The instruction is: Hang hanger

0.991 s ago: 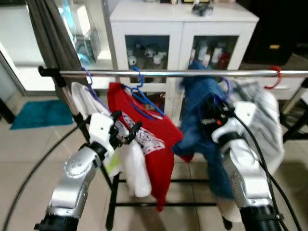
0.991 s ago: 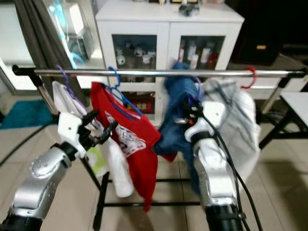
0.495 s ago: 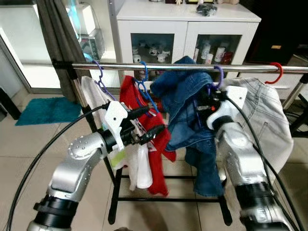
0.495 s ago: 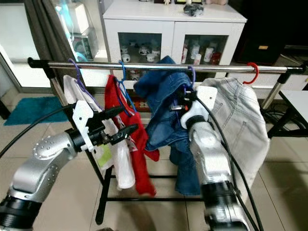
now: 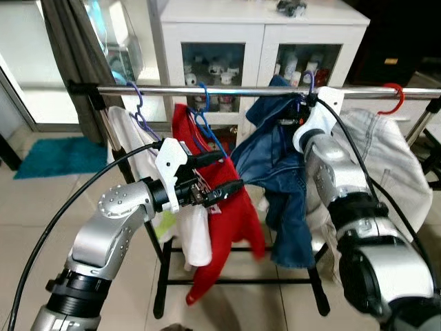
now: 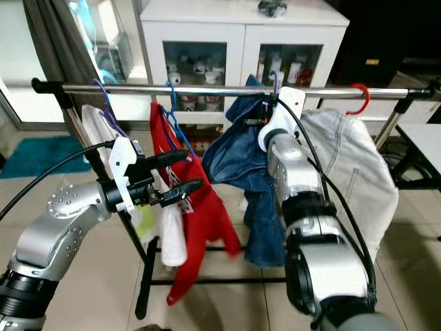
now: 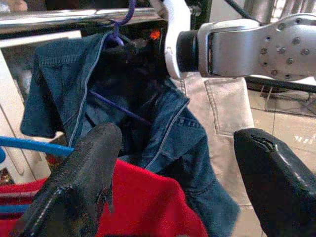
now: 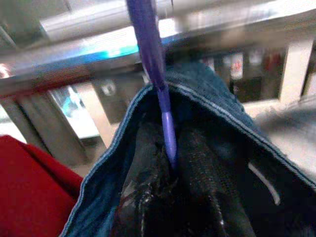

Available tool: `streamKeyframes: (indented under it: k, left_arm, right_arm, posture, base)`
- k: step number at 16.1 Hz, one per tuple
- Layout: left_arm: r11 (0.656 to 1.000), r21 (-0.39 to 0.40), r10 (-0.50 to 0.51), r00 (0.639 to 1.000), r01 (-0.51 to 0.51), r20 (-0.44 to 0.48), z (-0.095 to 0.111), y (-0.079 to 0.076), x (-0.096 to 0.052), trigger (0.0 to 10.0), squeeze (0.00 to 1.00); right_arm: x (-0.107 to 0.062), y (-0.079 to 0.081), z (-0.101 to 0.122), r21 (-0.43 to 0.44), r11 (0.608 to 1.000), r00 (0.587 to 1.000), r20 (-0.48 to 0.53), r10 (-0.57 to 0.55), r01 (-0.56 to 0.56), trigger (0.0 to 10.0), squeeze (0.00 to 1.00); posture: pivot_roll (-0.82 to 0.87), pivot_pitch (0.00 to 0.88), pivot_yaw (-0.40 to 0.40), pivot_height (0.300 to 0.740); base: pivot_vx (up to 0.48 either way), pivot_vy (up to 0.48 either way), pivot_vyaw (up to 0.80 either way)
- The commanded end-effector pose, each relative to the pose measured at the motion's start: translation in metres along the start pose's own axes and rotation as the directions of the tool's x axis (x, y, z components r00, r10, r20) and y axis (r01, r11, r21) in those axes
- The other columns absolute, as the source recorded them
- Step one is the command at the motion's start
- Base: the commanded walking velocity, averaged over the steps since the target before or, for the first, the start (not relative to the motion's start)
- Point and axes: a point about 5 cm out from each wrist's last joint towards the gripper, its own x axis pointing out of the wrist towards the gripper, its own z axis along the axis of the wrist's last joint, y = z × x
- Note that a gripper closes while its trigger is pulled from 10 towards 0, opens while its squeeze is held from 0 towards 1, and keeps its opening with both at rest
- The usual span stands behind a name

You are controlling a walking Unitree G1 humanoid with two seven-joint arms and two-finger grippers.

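A purple hanger [image 8: 150,59] carries a blue denim jacket [image 5: 279,165]. Its hook [image 5: 308,78] reaches over the chrome rail [image 5: 172,90], between the red shirt and the grey jeans. My right gripper [image 5: 298,118] is up just under the rail, shut on the hanger's neck and half buried in the jacket's collar. In the right wrist view the black fingers [image 8: 202,182] press together around the purple stem. My left gripper [image 5: 226,172] is open in front of the red shirt [image 5: 224,227], holding nothing. Its fingers [image 7: 79,182] frame the jacket in the left wrist view.
On the rail also hang a white garment [image 5: 134,148] on a purple hanger, the red shirt on a blue hanger [image 5: 203,121], and light grey jeans [image 5: 389,169] on a red hanger [image 5: 394,93]. A white cabinet [image 5: 262,31] stands behind, with a teal mat [image 5: 55,155] on the tiled floor.
My right gripper has moved the denim jacket's hanger a little forward. The left gripper has stayed open and moved to the right. The red shirt's hem has swung.
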Motion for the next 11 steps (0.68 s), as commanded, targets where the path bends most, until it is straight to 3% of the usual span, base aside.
streamKeyframes:
  k: [1,4,6,7,8,11]
  left_arm:
    - [1.0,0.008,-0.02,1.0,0.02,-0.004,0.003,-0.003,-0.001,10.0,0.0]
    - [0.999,-0.005,-0.039,0.999,0.039,-0.021,0.003,-0.005,-0.005,10.0,0.0]
    - [0.999,-0.008,-0.04,0.999,0.04,-0.023,0.003,-0.006,-0.004,10.0,0.0]
    - [0.999,-0.01,-0.04,0.999,0.04,-0.023,0.003,-0.006,-0.004,10.0,0.0]
    - [0.999,-0.008,-0.038,0.999,0.037,-0.024,0.003,-0.005,-0.003,10.0,0.0]
    - [1.0,0.001,0.008,1.0,-0.008,-0.019,0.002,0.001,-0.002,10.0,0.0]
  right_arm:
    - [0.003,0.0,-0.001,-0.038,0.999,0.999,-0.05,-0.002,0.001,10.0,0.0]
    - [0.001,0.001,-0.03,-0.071,0.997,0.977,-0.212,0.005,-0.021,10.0,0.0]
    - [-0.001,-0.002,-0.04,-0.055,0.998,0.967,-0.253,0.006,-0.021,10.0,0.0]
    - [-0.002,-0.004,-0.044,-0.038,0.999,0.964,-0.264,0.004,-0.015,10.0,0.45]
    - [-0.003,-0.006,-0.045,-0.031,0.999,0.964,-0.266,0.001,-0.01,10.0,1.0]
    - [-0.003,-0.011,-0.038,-0.015,1.0,0.98,-0.195,0.024,-0.027,10.0,1.0]
  posture:
    - [-0.08,0.0,-0.011,0.74]
    - [-0.08,0.0,-0.02,0.74]
    - [-0.08,0.0,-0.019,0.74]
    - [-0.08,0.0,-0.015,0.74]
    - [-0.08,0.0,-0.013,0.74]
    - [-0.09,0.0,0.001,0.74]
  base:
    - [0.0,0.0,0.0]
    - [0.0,0.0,0.0]
    - [0.0,0.0,0.0]
    - [0.0,0.0,0.0]
    - [0.0,0.0,0.0]
    - [0.0,0.0,0.0]
